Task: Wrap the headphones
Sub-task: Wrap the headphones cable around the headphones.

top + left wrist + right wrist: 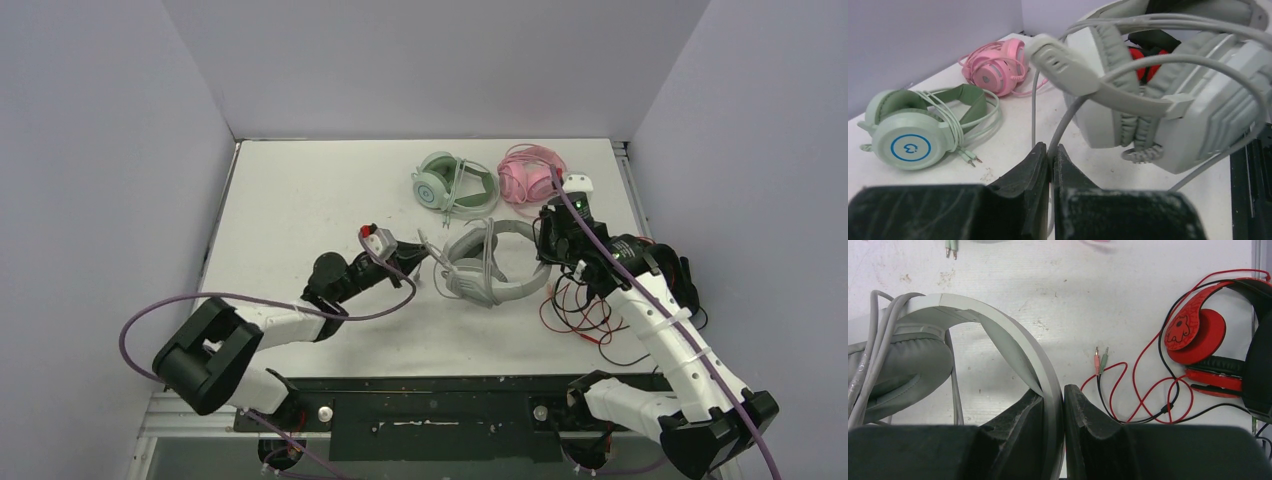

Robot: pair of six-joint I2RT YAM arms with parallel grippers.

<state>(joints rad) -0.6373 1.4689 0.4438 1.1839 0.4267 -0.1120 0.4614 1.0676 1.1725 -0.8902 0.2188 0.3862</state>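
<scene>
Top view: the grey headset (485,265) sits mid-worktop (300,190). Bare room lies to its left; the mint headset (450,185) and pink headset (530,175) crowd the far side.

Left wrist: the left hand (1050,155) is closed on the grey cable (1033,115). A hard tug could slip it free.

Right wrist: the right hand (1053,397) clamps the headband (993,322). The red headphones (1198,335) lie close by, and their loose lead (1135,375) could snag.

1. We count four headsets: a grey-white headset (468,282), a mint green headset (436,188), a pink headset (521,180), a red-and-black headset (1198,335).
2. We count two grippers: the left gripper (1049,150), the right gripper (1054,392).
</scene>
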